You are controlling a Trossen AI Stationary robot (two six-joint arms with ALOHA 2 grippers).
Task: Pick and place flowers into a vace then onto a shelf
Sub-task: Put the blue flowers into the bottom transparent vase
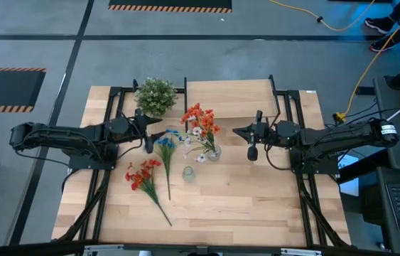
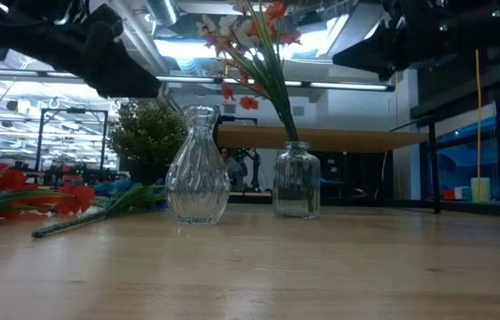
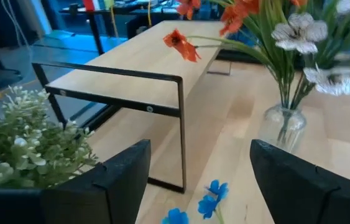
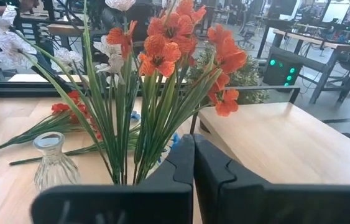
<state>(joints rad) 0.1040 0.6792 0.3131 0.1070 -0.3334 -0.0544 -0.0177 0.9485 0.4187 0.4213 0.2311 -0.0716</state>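
Tabletop (image 1: pixel 256 206): vases, loose flowers (image 1: pixel 145 175), shelf (image 1: pixel 235 96)

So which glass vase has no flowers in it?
The ribbed vase nearer the table's front edge is empty. The other vase, closer to the shelf, holds red-orange and white flowers.

Shelf (image 1: pixel 231 92) bare — vases (image 1: pixel 188 173) mid-table

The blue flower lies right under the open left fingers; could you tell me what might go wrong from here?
1. The left gripper hovers open over the blue flower, whose thin stem lies flat on the table; the fingers could close on nothing.
2. The empty vase stands close to the filled vase; carrying a long stem in could knock either over.
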